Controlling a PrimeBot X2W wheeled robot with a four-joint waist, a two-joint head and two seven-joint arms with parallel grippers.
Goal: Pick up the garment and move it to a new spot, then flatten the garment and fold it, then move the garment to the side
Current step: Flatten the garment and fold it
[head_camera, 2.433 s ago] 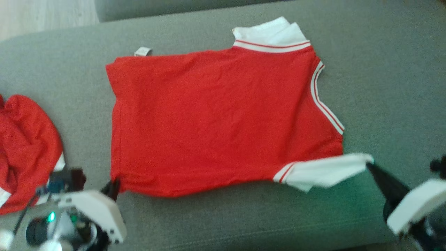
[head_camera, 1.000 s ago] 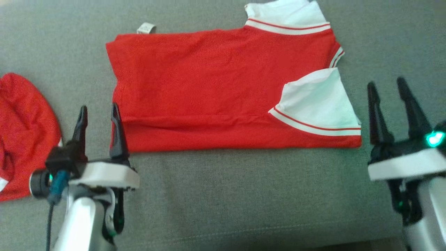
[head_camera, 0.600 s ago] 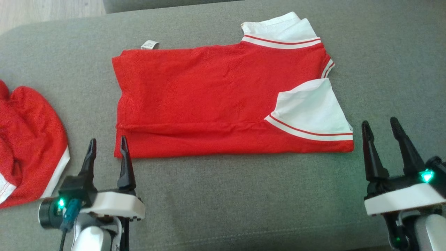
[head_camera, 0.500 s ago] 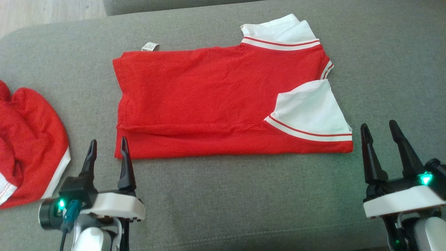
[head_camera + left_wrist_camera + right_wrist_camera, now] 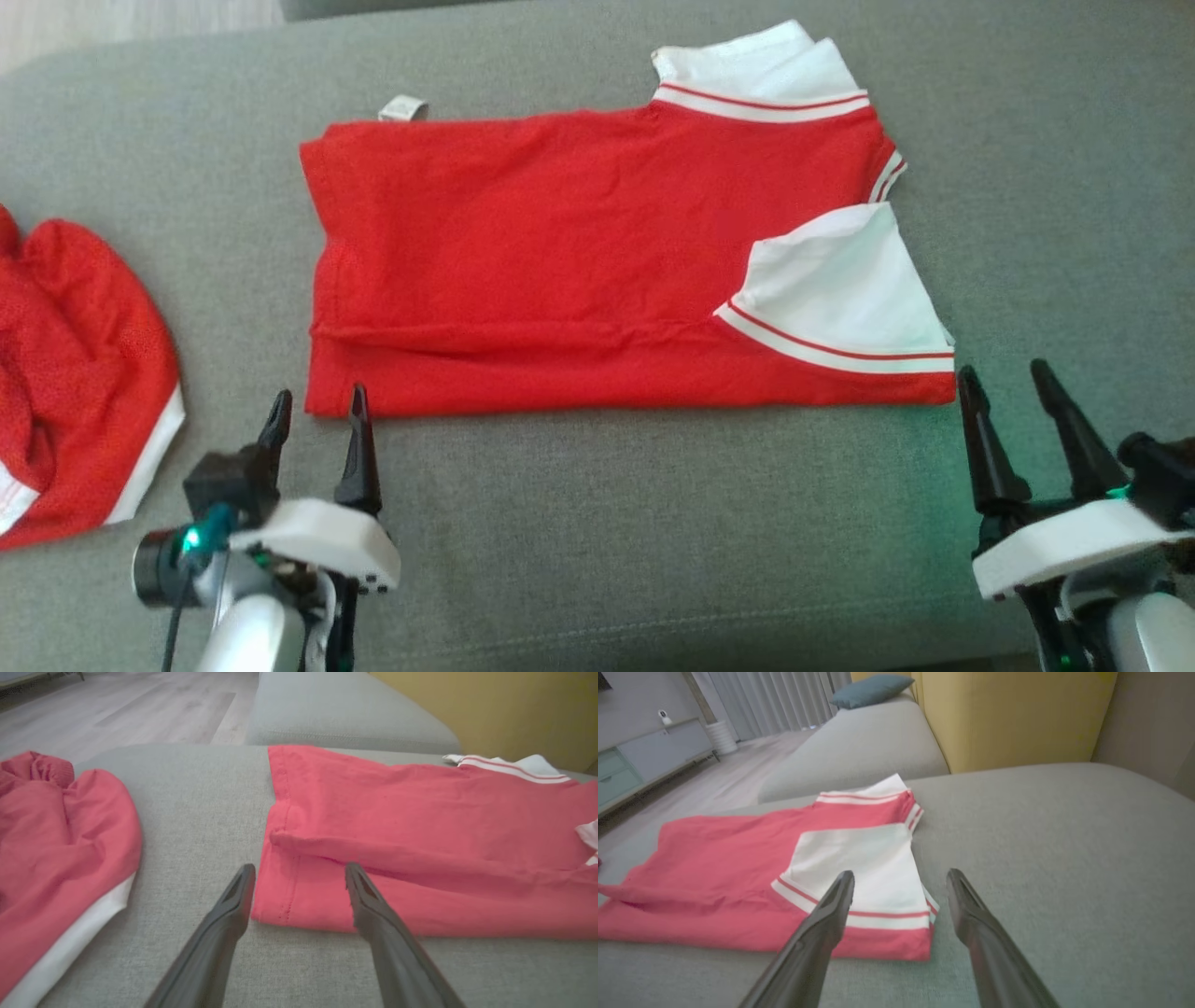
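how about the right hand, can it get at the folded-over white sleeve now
Probably yes: the right hand is open just beside the near corner of the red shirt, and the white sleeve lies on top, with nothing between them.

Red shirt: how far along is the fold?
Partly done: the red shirt lies flat on the sofa cushion, with its near edge and near white sleeve folded onto the body. In hand: nothing; the left gripper and right gripper are open by the near corners. Left: the far sleeve sticks out unfolded, so more folds, then moving the shirt aside.
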